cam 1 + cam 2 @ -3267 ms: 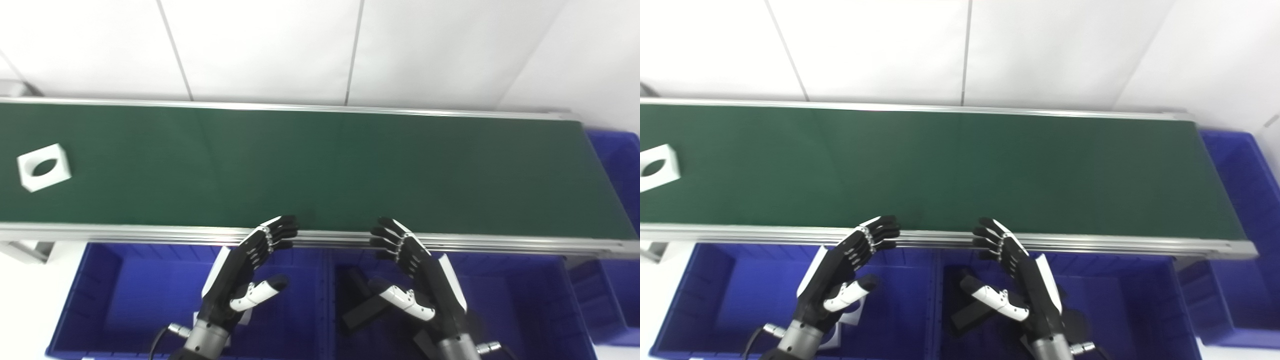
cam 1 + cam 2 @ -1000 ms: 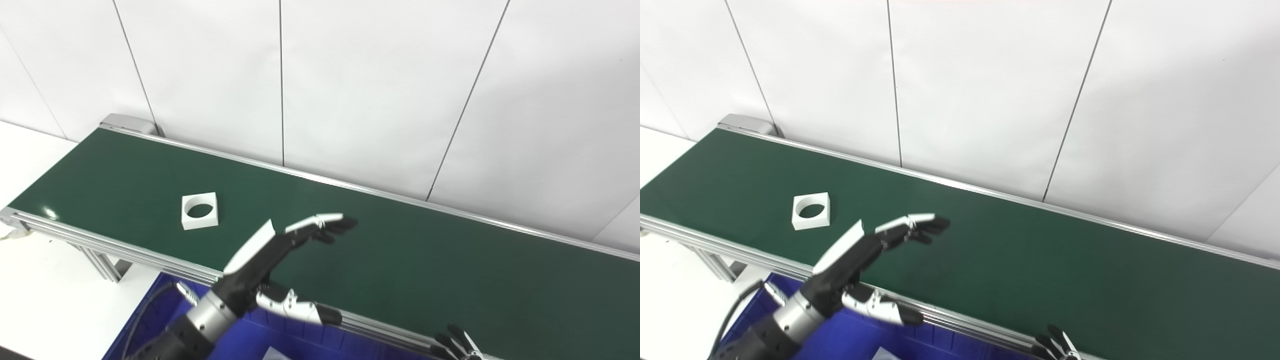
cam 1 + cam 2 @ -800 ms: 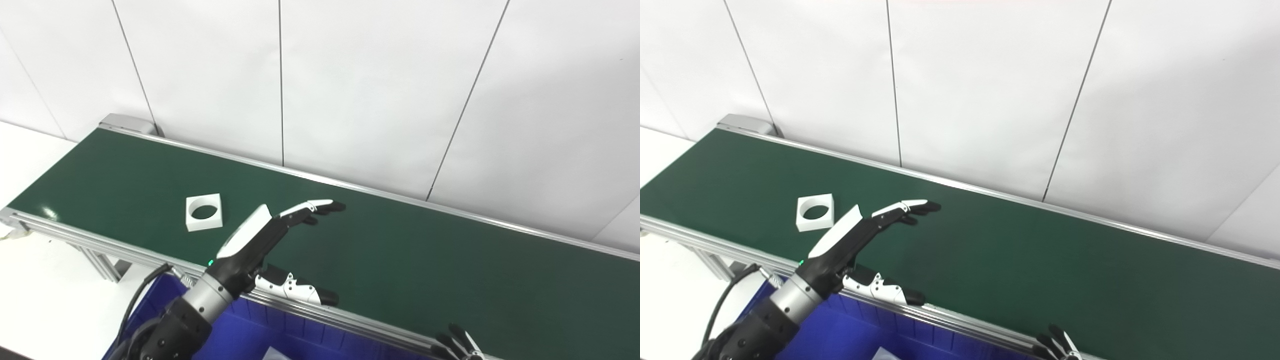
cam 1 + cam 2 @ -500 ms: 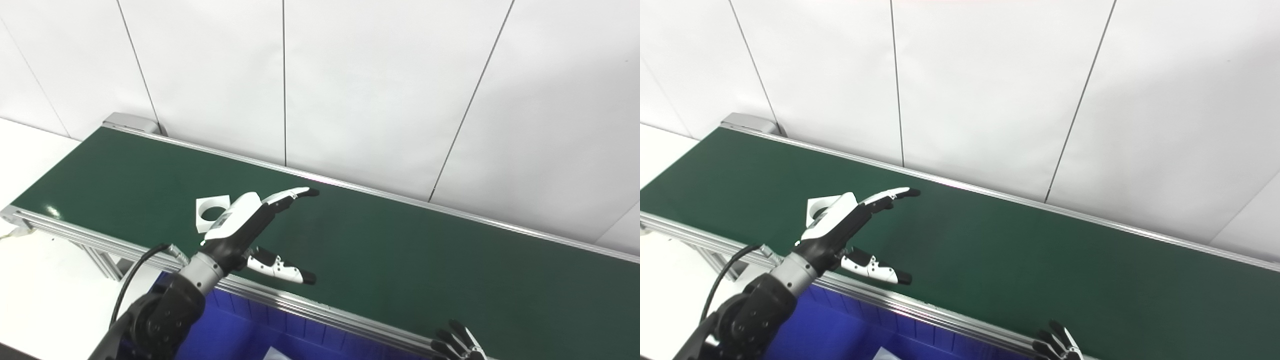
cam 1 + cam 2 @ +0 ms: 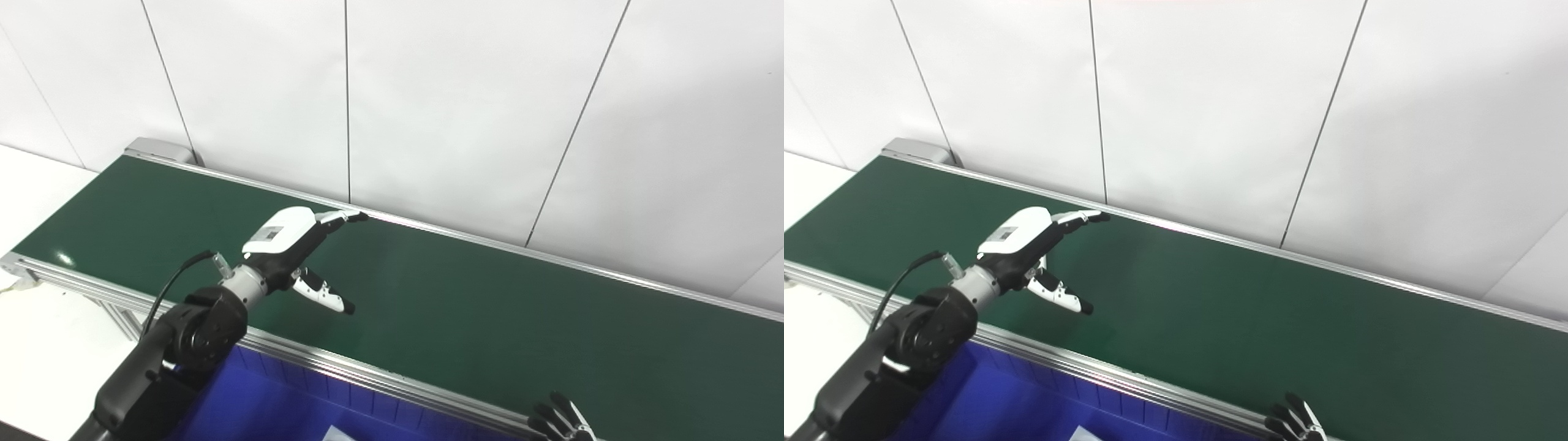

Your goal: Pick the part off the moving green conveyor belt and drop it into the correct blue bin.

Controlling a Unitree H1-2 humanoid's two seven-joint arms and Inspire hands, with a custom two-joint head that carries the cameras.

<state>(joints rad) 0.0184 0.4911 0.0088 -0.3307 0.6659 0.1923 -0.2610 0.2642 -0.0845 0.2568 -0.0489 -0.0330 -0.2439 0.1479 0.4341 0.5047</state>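
Left arm reaches in from lower left, elbow joint above the near rail, forearm angled up and away across the green conveyor belt. Left hand over the belt's middle strip, white back plate facing up. Fingers extended straight toward the far rail; thumb splayed down and to the right, well apart from them. Wide spread, nothing visibly held.

Part: not visible in either eye view. The left hand covers a patch of belt; cannot tell whether the part lies under it.

Right hand only just in view at the bottom edge, near the belt's near rail. Only dark fingertips show, fanned apart; cannot tell what the rest of the hand is doing.

Blue bin below the near rail; a pale object at its bottom edge, too cropped to identify.
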